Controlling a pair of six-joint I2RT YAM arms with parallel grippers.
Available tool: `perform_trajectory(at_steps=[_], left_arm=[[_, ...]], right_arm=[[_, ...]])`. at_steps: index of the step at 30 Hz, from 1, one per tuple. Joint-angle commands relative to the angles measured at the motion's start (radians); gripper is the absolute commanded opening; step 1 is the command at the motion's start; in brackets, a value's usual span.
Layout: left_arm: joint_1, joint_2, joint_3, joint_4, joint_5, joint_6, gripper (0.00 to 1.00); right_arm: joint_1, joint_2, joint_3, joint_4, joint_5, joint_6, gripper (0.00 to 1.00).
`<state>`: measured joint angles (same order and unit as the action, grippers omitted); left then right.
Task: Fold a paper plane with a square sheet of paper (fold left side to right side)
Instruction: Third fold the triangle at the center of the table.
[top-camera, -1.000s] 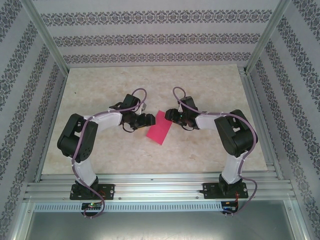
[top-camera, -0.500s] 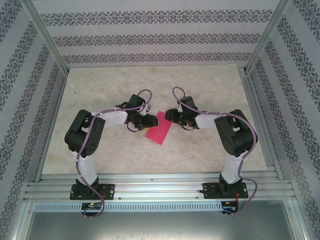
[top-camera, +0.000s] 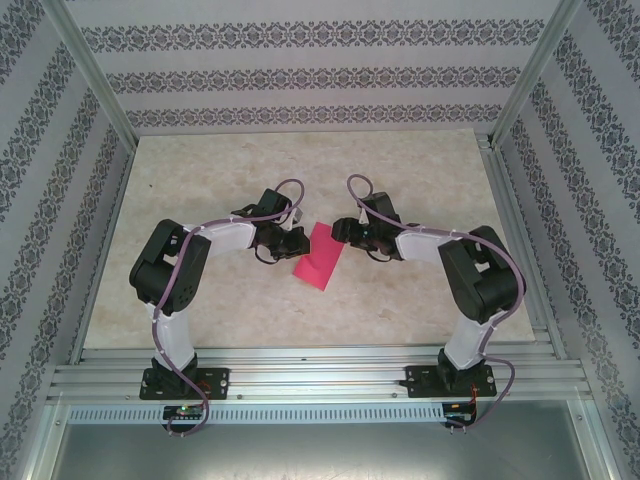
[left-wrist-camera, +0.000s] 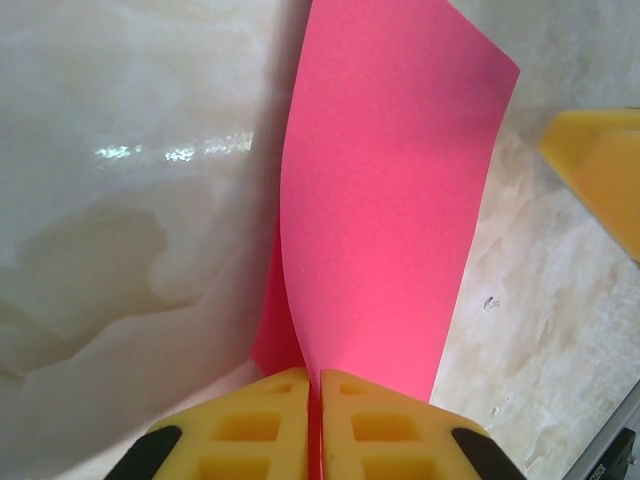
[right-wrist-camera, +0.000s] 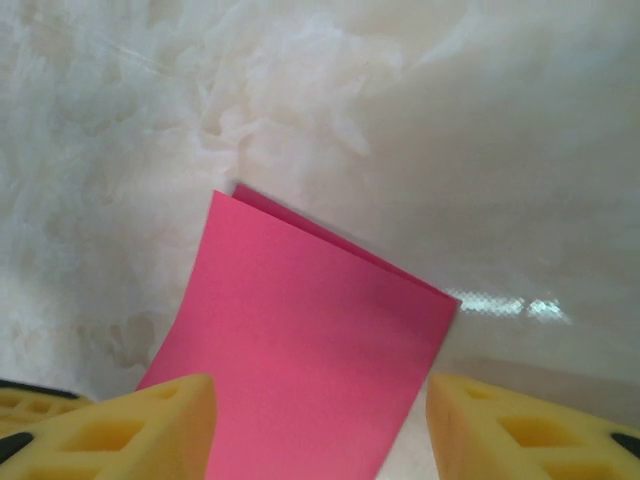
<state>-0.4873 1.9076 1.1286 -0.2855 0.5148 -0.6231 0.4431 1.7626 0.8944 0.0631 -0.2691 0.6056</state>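
Right now the square sheet of paper (top-camera: 320, 256) lies doubled over near the middle of the table (top-camera: 400, 170), between the two arms. The left gripper (left-wrist-camera: 313, 400) has its yellow pads pressed together on the sheet's left edge, pinching it. The right gripper (top-camera: 345, 233) stands open, its fingers (right-wrist-camera: 150, 420) spread wide at the sheet's other end and gripping nothing.

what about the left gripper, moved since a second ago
Yes. Against its bolted base, the left gripper has shifted right and shut on the bright pink folded sheet of paper.
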Motion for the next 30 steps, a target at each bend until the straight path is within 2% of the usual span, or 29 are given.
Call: perform_trajectory(at_steps=[1, 3, 5, 8, 15, 20, 25, 30], left_arm=[[-0.012, -0.022, -0.013, 0.025, -0.015, 0.004, 0.12], [-0.012, -0.024, -0.015, 0.014, -0.025, 0.009, 0.13], [-0.012, -0.026, -0.015, 0.008, -0.03, 0.014, 0.19], [-0.011, -0.021, -0.019, 0.016, -0.031, 0.013, 0.25], [-0.012, -0.021, -0.033, 0.038, -0.023, 0.008, 0.24], [-0.012, -0.024, -0.035, 0.032, -0.026, 0.013, 0.22], [-0.012, -0.024, -0.036, 0.035, -0.019, 0.011, 0.2], [-0.011, -0.024, -0.032, 0.026, -0.021, 0.016, 0.19]], right_arm=[[0.011, -0.124, -0.024, -0.041, 0.076, -0.084, 0.62], [0.04, -0.185, -0.033, -0.094, 0.133, -0.14, 0.65], [0.084, -0.248, -0.05, -0.145, 0.206, -0.196, 0.69], [0.123, -0.303, -0.084, -0.178, 0.25, -0.217, 0.71], [0.201, -0.39, -0.172, -0.179, 0.288, -0.214, 0.71], [0.375, -0.441, -0.211, -0.174, 0.445, -0.279, 0.71], [0.566, -0.384, -0.188, -0.166, 0.631, -0.414, 0.73], [0.73, -0.211, -0.082, -0.174, 0.812, -0.588, 0.76]])
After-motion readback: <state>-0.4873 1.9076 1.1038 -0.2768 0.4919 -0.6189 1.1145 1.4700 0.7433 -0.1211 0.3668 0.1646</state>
